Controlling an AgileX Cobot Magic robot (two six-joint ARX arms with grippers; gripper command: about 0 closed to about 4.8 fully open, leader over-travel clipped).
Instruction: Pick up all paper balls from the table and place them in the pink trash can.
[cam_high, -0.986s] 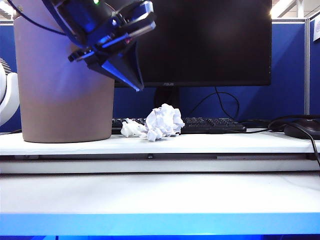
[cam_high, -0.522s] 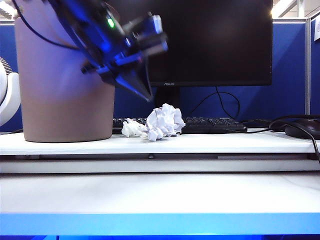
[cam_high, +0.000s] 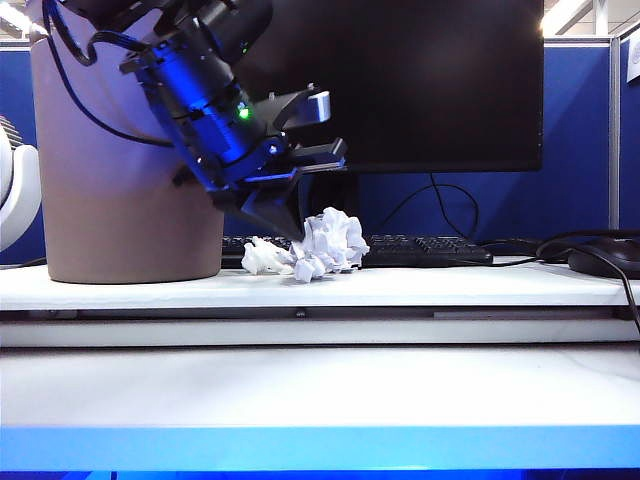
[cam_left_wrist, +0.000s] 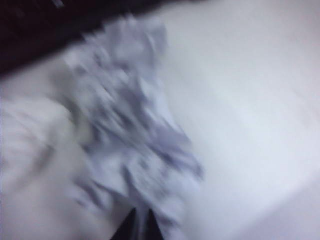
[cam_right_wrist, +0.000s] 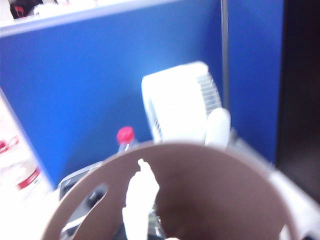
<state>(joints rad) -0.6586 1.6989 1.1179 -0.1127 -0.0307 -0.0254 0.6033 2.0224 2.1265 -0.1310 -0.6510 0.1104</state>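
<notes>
Blue walls are standing behind my table (cam_high: 320, 390). Outside, I am seeing the left gripper (cam_high: 297, 232), fingers nearly together, touching paper balls (cam_high: 325, 243) at the pink trash can's (cam_high: 120, 200) three o'clock. Only the right wrist view is showing the can's inside, where the right gripper, fingers together, is holding paper (cam_right_wrist: 140, 197).

The arm's black, blue-lit left claw (cam_high: 300, 232) has a green lamp, black cables and tapering dark fingers.
</notes>
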